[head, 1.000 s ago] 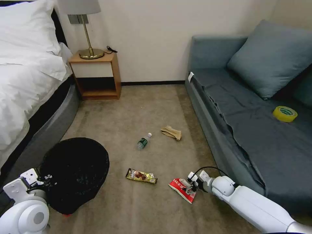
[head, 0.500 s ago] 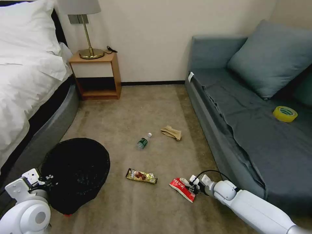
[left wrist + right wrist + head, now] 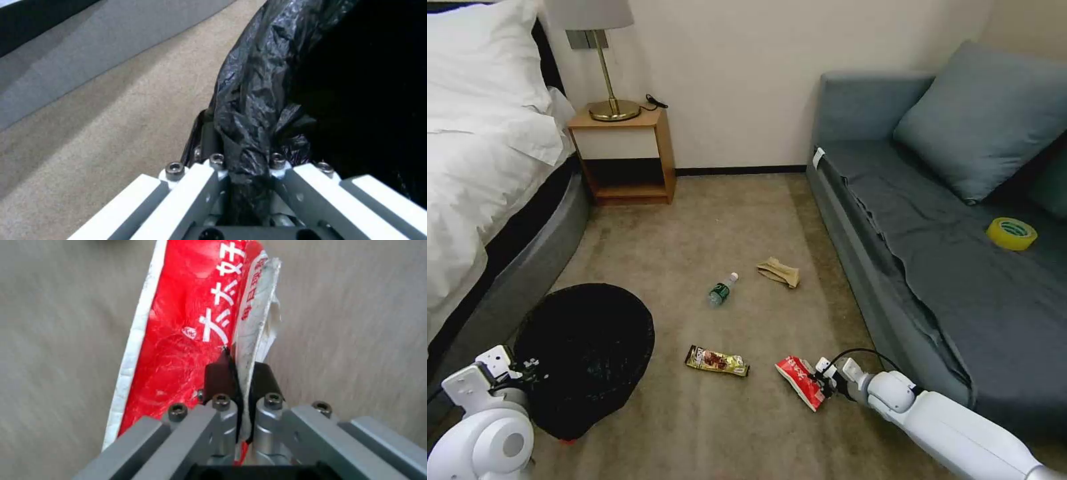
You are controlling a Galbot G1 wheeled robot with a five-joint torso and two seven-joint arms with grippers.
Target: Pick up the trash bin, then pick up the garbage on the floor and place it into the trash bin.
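Black liner and mesh rim of the trash bin (image 3: 587, 357) are being held pinched in the left gripper (image 3: 247, 166), bin tilted at lower left beside the bed (image 3: 487, 187). The red-white snack packet (image 3: 800, 381) is being clamped at its torn edge by the closed right gripper (image 3: 240, 380); over the last second it is being dragged slightly and tipped up off the carpet (image 3: 707, 227), so the first pickup is judged secured. Candy wrapper (image 3: 717, 361), bottle (image 3: 723, 289) and tan paper (image 3: 778, 272) are lying uncollected between the two.

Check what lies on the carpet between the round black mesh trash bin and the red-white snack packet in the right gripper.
Head view: the gold-brown candy wrapper lies flat between trash bin and snack packet, which is clamped in the right gripper; bare carpet either side.
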